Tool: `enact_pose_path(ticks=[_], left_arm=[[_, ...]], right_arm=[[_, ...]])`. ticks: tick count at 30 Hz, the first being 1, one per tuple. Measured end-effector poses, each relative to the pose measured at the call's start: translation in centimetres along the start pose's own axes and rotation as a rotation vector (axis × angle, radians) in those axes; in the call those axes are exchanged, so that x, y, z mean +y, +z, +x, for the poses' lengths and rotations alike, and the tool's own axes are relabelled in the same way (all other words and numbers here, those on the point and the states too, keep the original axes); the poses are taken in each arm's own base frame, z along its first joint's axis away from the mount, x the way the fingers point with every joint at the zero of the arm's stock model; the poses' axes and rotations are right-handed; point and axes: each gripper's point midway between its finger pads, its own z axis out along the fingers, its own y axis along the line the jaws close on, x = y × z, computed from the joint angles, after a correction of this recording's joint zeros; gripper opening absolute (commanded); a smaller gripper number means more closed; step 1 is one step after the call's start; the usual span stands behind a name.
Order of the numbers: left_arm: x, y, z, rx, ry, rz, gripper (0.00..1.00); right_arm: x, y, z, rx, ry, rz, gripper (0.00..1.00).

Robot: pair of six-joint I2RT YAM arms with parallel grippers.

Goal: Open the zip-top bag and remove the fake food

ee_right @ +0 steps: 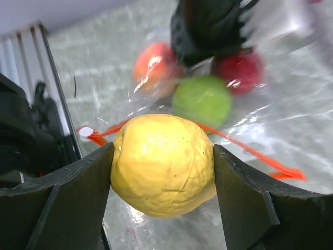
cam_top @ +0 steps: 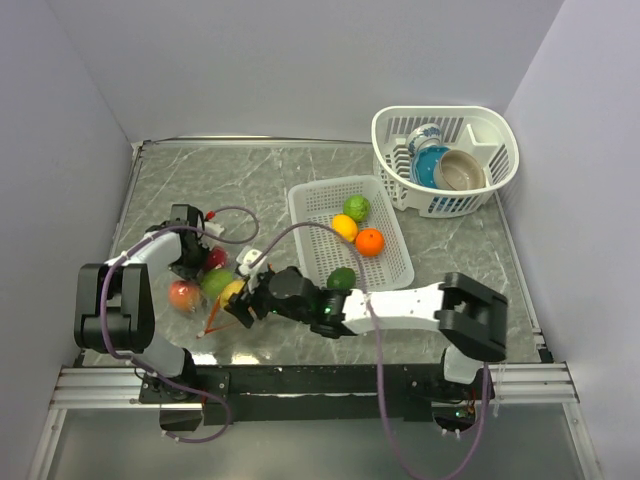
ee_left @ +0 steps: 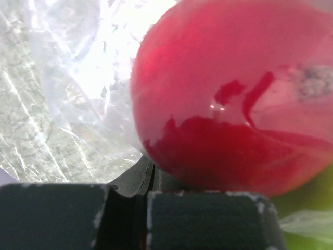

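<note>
Grey table (cam_top: 250, 175) carries eight fruits (cam_top: 369, 241), one bag (cam_top: 213, 312).

The table (cam_top: 460, 240) was grey stone with thin white lines, like marble. A pale wall (cam_top: 300, 60) stood at the far side. Another pale wall (cam_top: 50, 150) stood on the left, and one more (cam_top: 590, 150) on the right. All three were plain and a little purple. A thin metal strip (cam_top: 250, 140) ran along the far edge of the table. At the near edge sat a black strip (cam_top: 320, 378) and a silver rail (cam_top: 100, 385). The light was bright and soft, and the table top shone in spots.
</note>
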Motion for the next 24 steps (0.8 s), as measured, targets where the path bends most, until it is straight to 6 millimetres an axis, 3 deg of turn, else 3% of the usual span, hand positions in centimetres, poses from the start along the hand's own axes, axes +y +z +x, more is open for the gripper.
enact_pose_path(ticks=[4,6,9,12,14,15,16,17,18,24], left_arm=[[0.4,0.1,-0.1,-0.002,-0.006,-0.013,0.01],[0.4,0.1,-0.1,-0.002,-0.007,-0.013,0.01],[0.1,-0.1,-0.1,0.004,-0.011,0.004,0.01],[-0.6,-1.4,-0.8,0.010,-0.033,0.073,0.01],[-0.8,-2.5,-1.9,-0.013,-0.050,0.107,0.01],[-0.8,-3.0,-2.6,-0.030,-0.057,0.121,0.01],[-0.7,-3.4,-3.2,-0.047,-0.061,0.132,0.01],[-0.8,-3.7,-3.7,-0.060,-0.066,0.145,0.01],[-1.0,-4.0,-4.0,-0.067,-0.071,0.160,0.01],[-2.6,-4.5,-3.4,-0.047,-0.082,0.240,0.01]], right_arm=[[-2.0,-2.2,-2.1,-0.054,0.008,0.050,0.52],[-4.3,-3.4,-2.4,-0.067,0.020,0.109,0.51],[-10.1,-5.1,-2.5,-0.082,0.069,0.282,0.44],[-16.9,-6.9,-1.9,-0.077,0.139,0.520,0.44],[-20.9,-8.4,-1.1,-0.056,0.182,0.673,0.50],[-22.5,-8.9,-0.8,-0.046,0.199,0.733,0.63],[-23.5,-9.2,-0.5,-0.032,0.209,0.777,0.72],[-24.2,-9.3,-0.2,-0.019,0.219,0.808,0.93],[-24.5,-9.2,0.1,-0.005,0.223,0.827,1.00],[-25.0,-9.1,1.5,0.057,0.231,0.869,1.00]])
